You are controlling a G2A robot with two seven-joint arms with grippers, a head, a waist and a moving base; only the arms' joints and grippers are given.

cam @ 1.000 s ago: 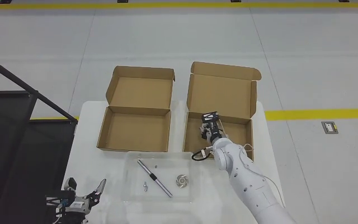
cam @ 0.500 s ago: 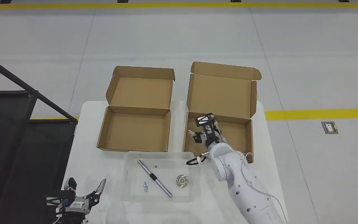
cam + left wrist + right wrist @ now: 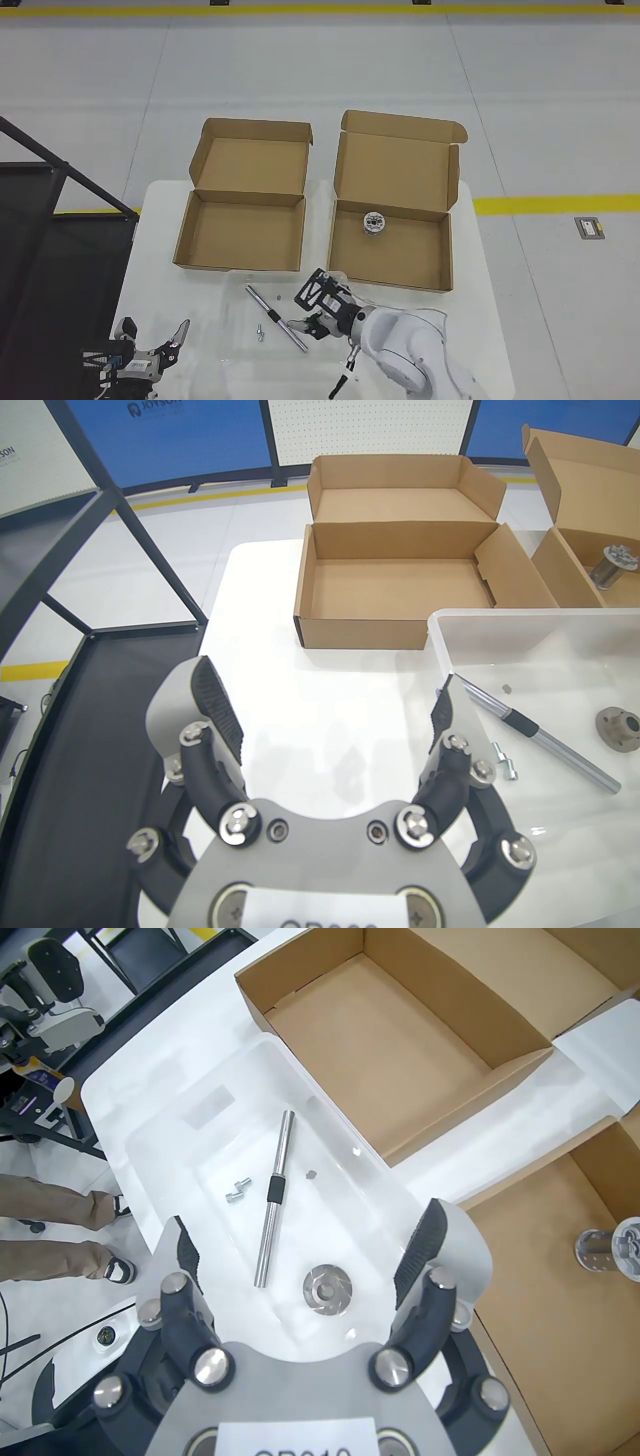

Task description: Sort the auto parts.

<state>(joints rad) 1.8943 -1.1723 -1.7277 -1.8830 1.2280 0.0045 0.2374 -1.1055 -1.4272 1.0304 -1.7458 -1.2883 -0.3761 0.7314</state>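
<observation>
Over the clear plastic tray [image 3: 235, 285] at the near edge of the white table [image 3: 160, 250], the right gripper [image 3: 305, 308] hangs with its jaws spread wide and nothing between them. In its own wrist view the right gripper [image 3: 305, 1228] sits above a round flanged metal disc [image 3: 327, 1289] that lies flat on the tray floor [image 3: 150, 1128]. Just beside the disc lies a long metal rod [image 3: 274, 1193] with a dark band around its middle, and the rod [image 3: 277, 319] runs diagonally across the tray. Two small bolts [image 3: 237, 1190] rest close together on the far side of the rod from the disc, and a tiny dark fleck [image 3: 311, 1173] lies near the rod's band. Beyond the tray stand two open cardboard boxes with their lids folded back. The left box [image 3: 240, 235] holds nothing that can be seen, while the right box [image 3: 400, 255] holds one short metal cylinder [image 3: 374, 221] with a toothed end, near its back wall. Off at the table's near left corner, well apart from the tray, the left gripper [image 3: 154, 328] is likewise spread and holds nothing. From the left wrist, the left gripper [image 3: 327, 680] looks across bare tabletop toward the tray rim [image 3: 435, 620], the rod [image 3: 535, 735], the bolts [image 3: 504, 760], the disc [image 3: 617, 724] and the left box [image 3: 395, 575].
</observation>
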